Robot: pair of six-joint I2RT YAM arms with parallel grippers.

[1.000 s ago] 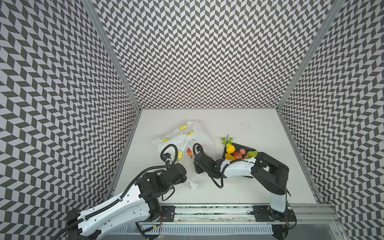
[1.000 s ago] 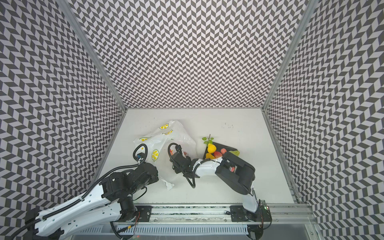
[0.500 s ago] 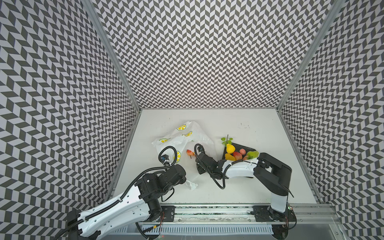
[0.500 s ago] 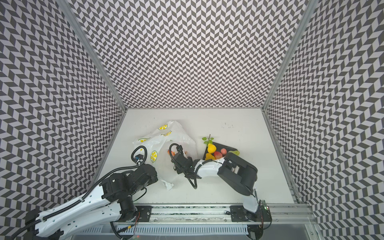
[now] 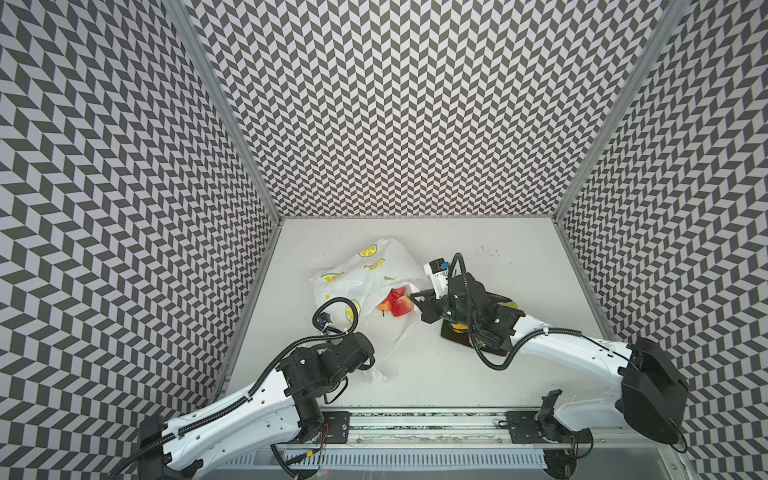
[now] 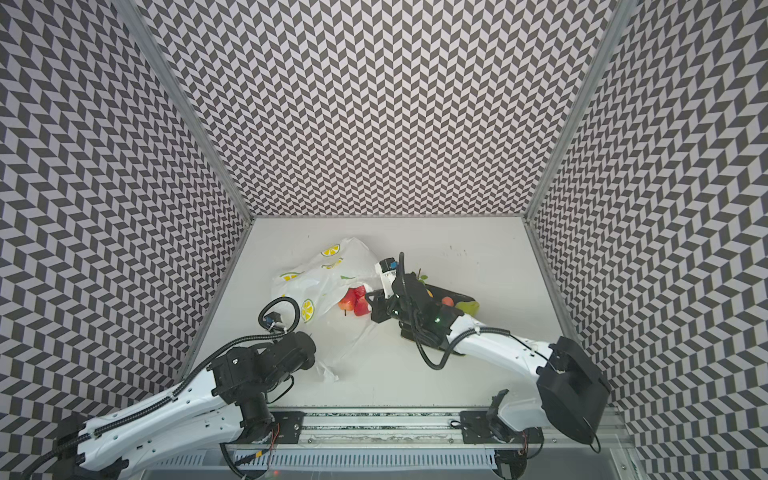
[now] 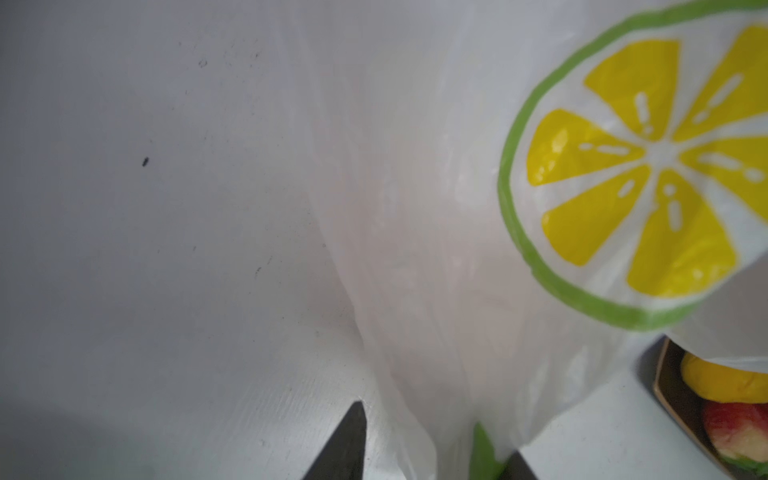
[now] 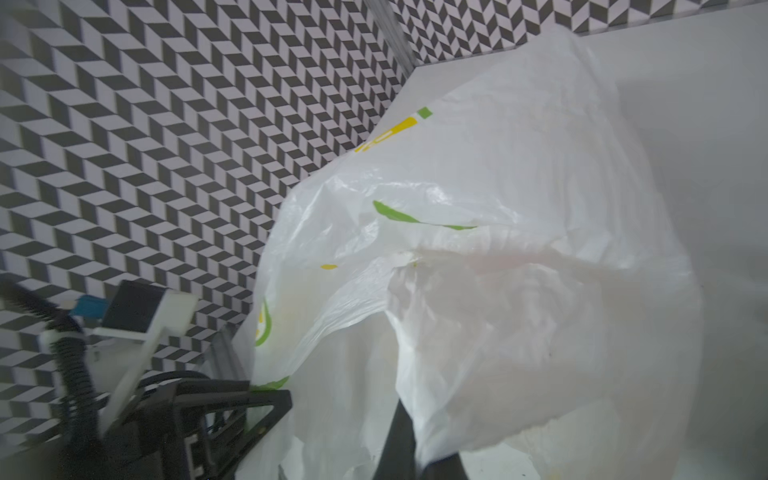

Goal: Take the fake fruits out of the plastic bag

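At surface (image 5: 457,249) centre: plastic bag (image 5: 361,278) mouth just lifted.
Left hand (image 7: 432,453) parted; right hand (image 5: 415,297) shut, apparently on bag film; fake fruits (image 5: 397,305) bared at its 9 o'clock.

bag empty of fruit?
No: in a top view two red fruits lie in the open mouth of the plastic bag.

Crinkly translucent plastic bag (image 5: 365,280), glossy red fruits (image 5: 398,306)
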